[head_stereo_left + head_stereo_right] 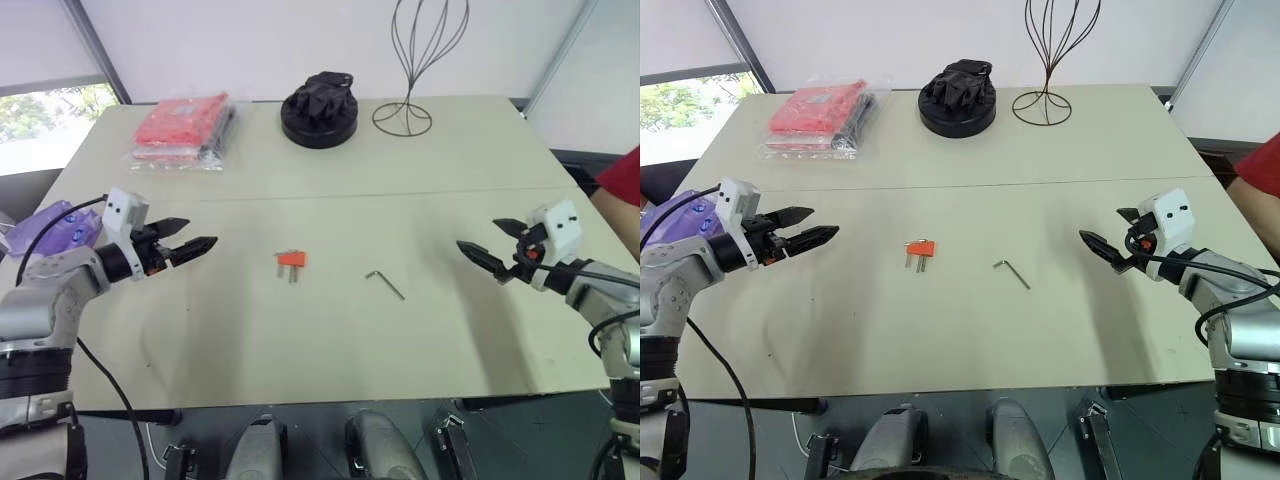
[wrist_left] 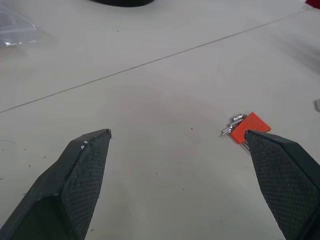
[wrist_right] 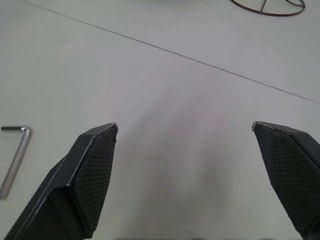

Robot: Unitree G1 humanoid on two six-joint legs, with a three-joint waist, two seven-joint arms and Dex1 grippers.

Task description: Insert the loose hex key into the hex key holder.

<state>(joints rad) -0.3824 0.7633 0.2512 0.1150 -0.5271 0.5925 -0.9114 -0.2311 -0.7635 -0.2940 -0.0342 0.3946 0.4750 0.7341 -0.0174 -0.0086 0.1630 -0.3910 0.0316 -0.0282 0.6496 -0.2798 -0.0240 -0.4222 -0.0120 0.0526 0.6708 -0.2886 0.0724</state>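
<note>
1. Your left gripper [image 1: 200, 247] hangs over the left part of the table [image 1: 330, 340], fingers spread wide, nothing between them. Your right gripper [image 1: 478, 252] mirrors it on the right: jaws fully apart, empty.

2. The loose hex key [image 1: 385, 283] lies flat on the table, between the two grippers and nearer your right one. Its short bent end points toward the holder side; the long leg runs toward the near-right. In the right wrist view the key [image 3: 14, 157] sits off to one side of the fingers [image 3: 90, 175], not between them.

3. The hex key holder [image 1: 291, 260] lies just to the left of the key, apart from it, with short metal keys protruding toward the near edge. The left wrist view shows it [image 2: 249, 128] right beside one fingertip, not touched.

4. Handling, as a judgement: the key is a thin, stiff steel rod, light, smooth and likely slippery. Lying flat, it offers little height for the pads. Take the long leg near its middle, fingers crossing it, and expect it to roll or skate if you close off-centre.

5. The holder looks light and rigid plastic; it will probably slide when you push the key in. Pinch the orange body across its flat sides with your left gripper, clear of the protruding keys, to brace it.

6. Task not begun: key untouched, holder unheld.
</note>
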